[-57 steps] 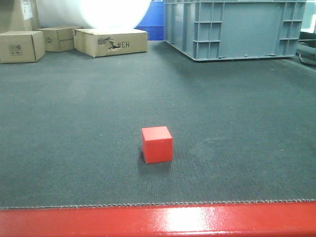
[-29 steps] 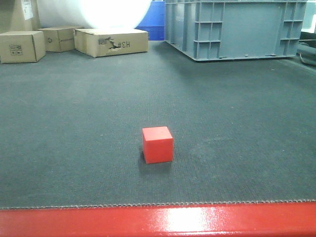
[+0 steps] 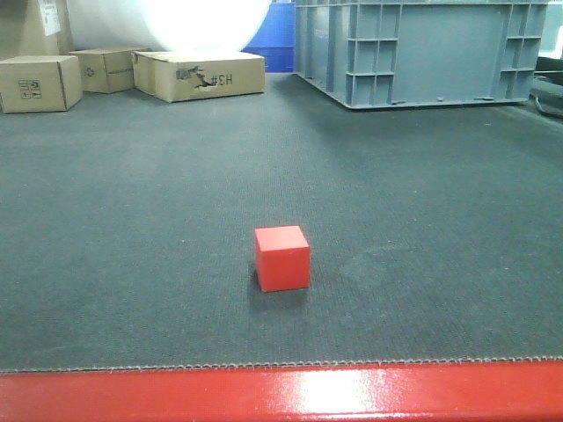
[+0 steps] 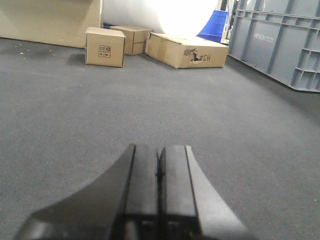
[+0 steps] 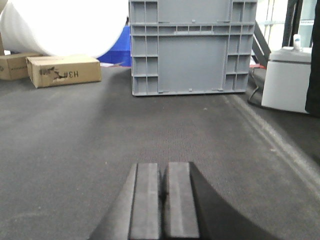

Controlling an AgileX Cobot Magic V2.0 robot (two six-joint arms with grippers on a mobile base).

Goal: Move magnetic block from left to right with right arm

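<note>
red magnetic block (image 3: 282, 258) sits alone on grey mat (image 3: 132, 220), not in either wrist view, so prob. off to the side of both grippers. right gripper (image 5: 163, 200) fingers pressed together w/ nothing between, grey crate (image 5: 192, 47) straight ahead. left gripper (image 4: 159, 185) likewise closed & empty, cardboard boxes (image 4: 187, 50) far ahead.

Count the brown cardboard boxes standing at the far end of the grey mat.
3. In the front view, one cardboard box sits far left, a second just behind it, and a long flat one marked "H3" to their right. Others may be hidden.
</note>
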